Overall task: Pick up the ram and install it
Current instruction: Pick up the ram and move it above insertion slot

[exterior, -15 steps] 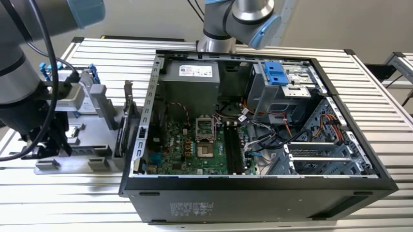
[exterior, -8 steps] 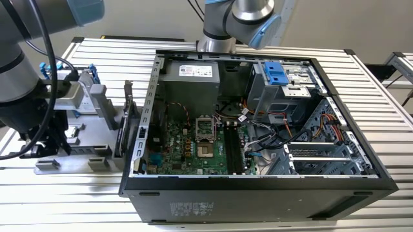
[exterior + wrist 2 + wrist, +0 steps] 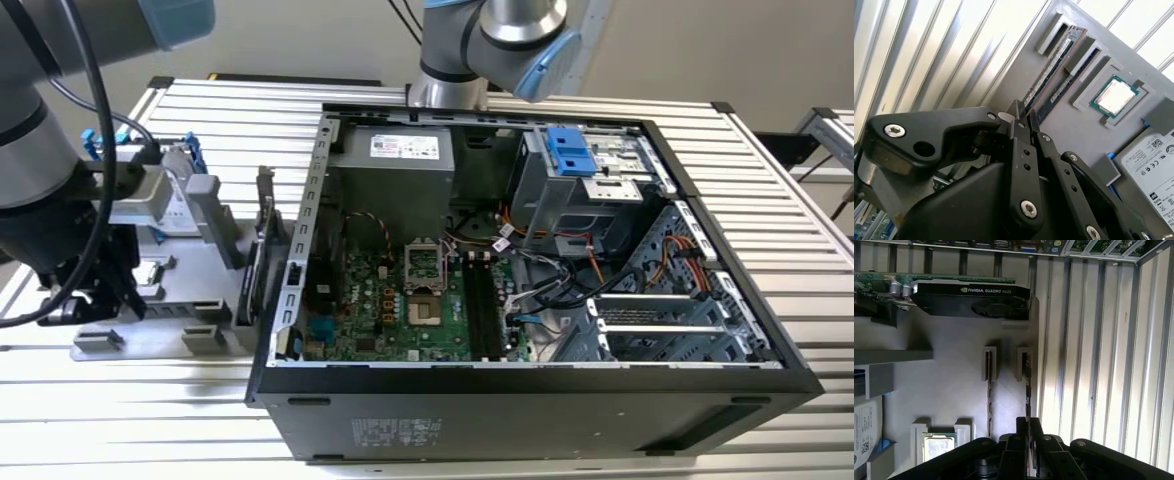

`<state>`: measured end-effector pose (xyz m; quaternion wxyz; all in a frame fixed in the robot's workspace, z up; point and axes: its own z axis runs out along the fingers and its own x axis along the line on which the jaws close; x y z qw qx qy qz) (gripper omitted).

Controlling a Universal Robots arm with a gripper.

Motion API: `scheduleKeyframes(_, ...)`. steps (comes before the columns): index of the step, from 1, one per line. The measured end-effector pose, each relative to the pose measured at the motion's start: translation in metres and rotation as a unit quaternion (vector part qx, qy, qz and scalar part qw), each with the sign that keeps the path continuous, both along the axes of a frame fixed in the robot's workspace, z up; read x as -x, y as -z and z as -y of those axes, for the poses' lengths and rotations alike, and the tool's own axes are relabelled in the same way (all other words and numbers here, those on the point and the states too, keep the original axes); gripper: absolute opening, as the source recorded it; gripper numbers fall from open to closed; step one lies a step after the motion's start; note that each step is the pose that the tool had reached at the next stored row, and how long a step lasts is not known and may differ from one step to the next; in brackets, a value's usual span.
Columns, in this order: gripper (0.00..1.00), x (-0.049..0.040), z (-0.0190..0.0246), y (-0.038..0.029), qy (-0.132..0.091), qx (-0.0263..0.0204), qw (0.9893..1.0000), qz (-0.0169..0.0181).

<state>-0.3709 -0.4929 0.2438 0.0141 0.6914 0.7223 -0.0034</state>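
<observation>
The ram (image 3: pixel 1027 385) is a thin stick held edge-on above a slot of the grey parts holder (image 3: pixel 954 390), on the side nearest the holder's edge. In the second wrist view the same ram (image 3: pixel 1054 62) runs diagonally toward my fingers. My gripper (image 3: pixel 1028 421) is over one end of it, with a black finger on each side and almost no gap, so it is shut on the ram, which is already out of its slot. In the second wrist view the gripper (image 3: pixel 1025 114) shows the same pinch. A second stick (image 3: pixel 989 390) stands in the neighbouring slot.
The holder also carries a processor (image 3: pixel 1114 95), a hard drive (image 3: pixel 1151 160) and an upright graphics card (image 3: pixel 974 297). In the exterior view the open computer case (image 3: pixel 534 385) lies to the holder's (image 3: pixel 200 270) right, its motherboard memory slots (image 3: pixel 481 300) exposed.
</observation>
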Motion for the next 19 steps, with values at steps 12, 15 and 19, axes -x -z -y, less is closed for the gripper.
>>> scheduleKeyframes(12, 0.00, 0.0001, -0.0001, -0.0047, 0.000, 0.0000, 1.0000, 0.0000)
scheduleKeyframes(15, 0.00, 0.0000, 0.0000, -0.0064, 0.000, 0.0000, 1.0000, 0.0000)
scheduleKeyframes(19, 0.00, 0.0001, -0.0001, -0.0087, 0.000, 0.0000, 1.0000, 0.0000)
